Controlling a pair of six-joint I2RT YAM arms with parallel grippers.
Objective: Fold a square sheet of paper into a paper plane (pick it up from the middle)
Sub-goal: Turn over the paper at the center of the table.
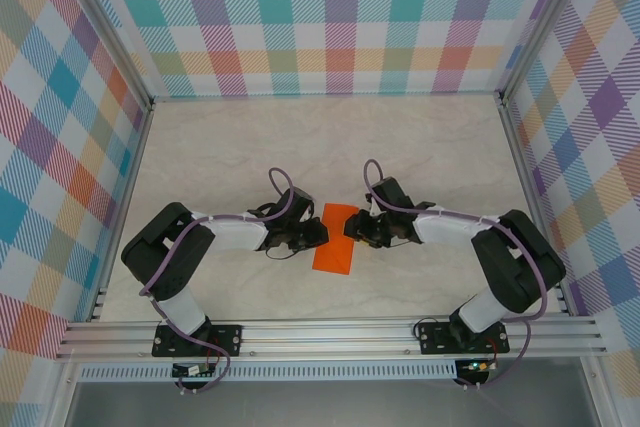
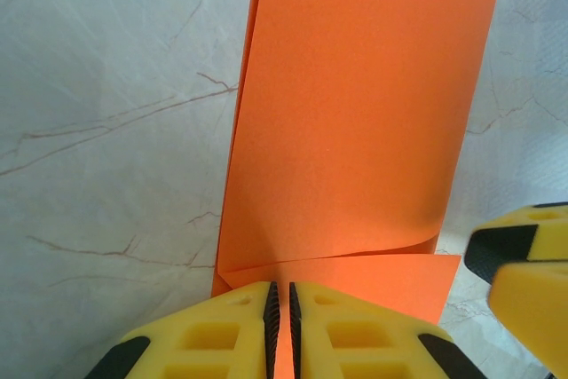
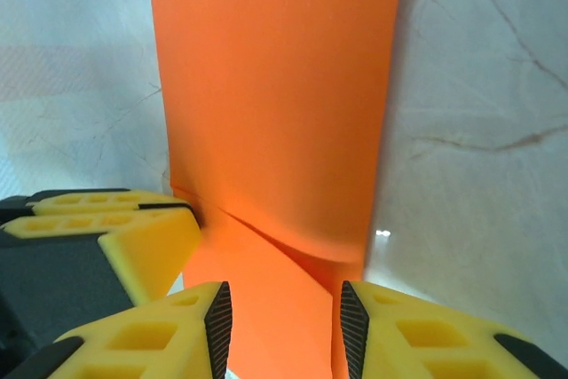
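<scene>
At six o'clock my left jaws pinch the edge of the thin bright-orange folded paper sheet [image 2: 355, 113]; my right jaws stand partly apart astride its other edge. It looks light, floppy and easily creased, so I'd grip edges. It runs toward twelve across the pale marbled table [image 1: 300, 137].

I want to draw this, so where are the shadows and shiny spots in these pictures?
Top external: even light, only faint shadows on the table near the orange paper. Left wrist: a thin shadow under the paper's curled flap, above the left gripper. Right wrist: a dark shadow along the paper's right edge, and one tiny white glint beside it.
</scene>
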